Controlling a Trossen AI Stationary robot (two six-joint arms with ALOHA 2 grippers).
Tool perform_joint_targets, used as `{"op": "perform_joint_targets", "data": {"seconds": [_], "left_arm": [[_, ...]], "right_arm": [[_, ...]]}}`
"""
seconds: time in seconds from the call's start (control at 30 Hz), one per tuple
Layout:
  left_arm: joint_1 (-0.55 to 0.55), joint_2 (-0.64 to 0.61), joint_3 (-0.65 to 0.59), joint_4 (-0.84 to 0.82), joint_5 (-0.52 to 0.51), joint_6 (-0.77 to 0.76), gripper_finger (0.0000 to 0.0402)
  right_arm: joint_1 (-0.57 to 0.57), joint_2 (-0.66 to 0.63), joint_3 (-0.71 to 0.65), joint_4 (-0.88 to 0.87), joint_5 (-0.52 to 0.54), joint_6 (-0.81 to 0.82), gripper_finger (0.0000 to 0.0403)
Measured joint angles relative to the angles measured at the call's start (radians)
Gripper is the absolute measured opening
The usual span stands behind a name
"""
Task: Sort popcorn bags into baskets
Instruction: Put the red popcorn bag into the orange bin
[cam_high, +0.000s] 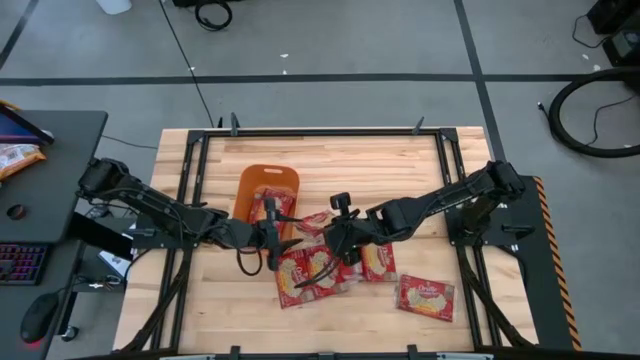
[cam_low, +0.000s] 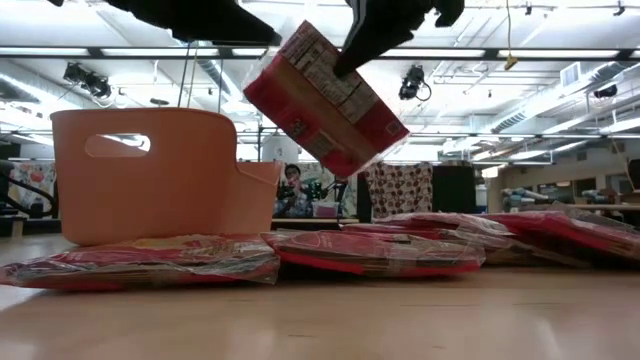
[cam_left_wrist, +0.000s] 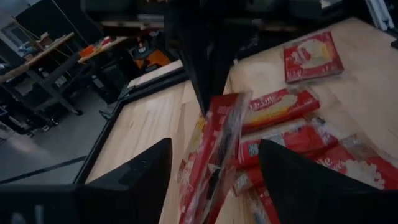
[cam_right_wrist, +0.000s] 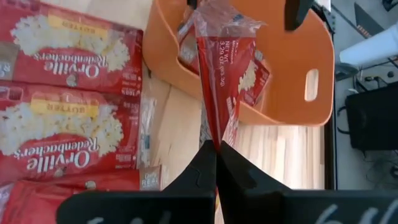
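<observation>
Wooden table (cam_low: 320, 320) nearest in low view, bare at front. Behind it, flat red popcorn bags (cam_low: 375, 250) overlapping in a row, one partly in front of orange basket (cam_low: 160, 175). Basket upright at left-centre of table in high view (cam_high: 266, 190), at least one red bag already inside per right wrist view (cam_right_wrist: 255, 78).

Right gripper (cam_right_wrist: 216, 149) clenched, fingers pinched on the edge of one lifted bag (cam_right_wrist: 221, 74). Same bag hanging tilted in the air in low view (cam_low: 325, 100), above the row, just beside the basket rim, touching nothing below.

Left gripper (cam_left_wrist: 214, 168) released, fingers (cam_left_wrist: 140, 174) spread wide on either side of that bag's edge, not touching it.

Both grippers close together at table centre, just beside the basket. One bag (cam_high: 427, 297) apart from the pile, toward the right front of the table.
</observation>
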Motion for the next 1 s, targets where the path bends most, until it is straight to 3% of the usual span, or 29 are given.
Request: {"op": "perform_joint_targets", "data": {"seconds": [0.23, 0.5, 0.67, 0.87, 1.0], "left_arm": [[0.030, 0.003, 0.008, -0.047, -0.001, -0.018, 0.0201], [0.032, 0.002, 0.008, -0.060, -0.002, -0.009, 0.0088], [0.032, -0.002, 0.007, -0.072, -0.025, 0.003, 0.0026], [0.031, -0.087, 0.007, -0.214, -0.123, 0.033, 0.0028], [0.031, -0.198, 0.007, -0.378, -0.138, 0.032, 0.0036]], "right_arm": [[-0.003, -0.012, 0.045, 0.053, -0.022, -0.002, 0.0005], [-0.002, -0.012, 0.082, 0.053, -0.006, 0.013, 0.0018], [-0.004, -0.014, 0.083, 0.013, 0.068, 0.032, 0.0051], [0.030, -0.070, 0.083, -0.050, 0.227, 0.040, 0.0112], [0.051, -0.127, 0.083, -0.130, 0.253, 0.105, 0.0136]]}}
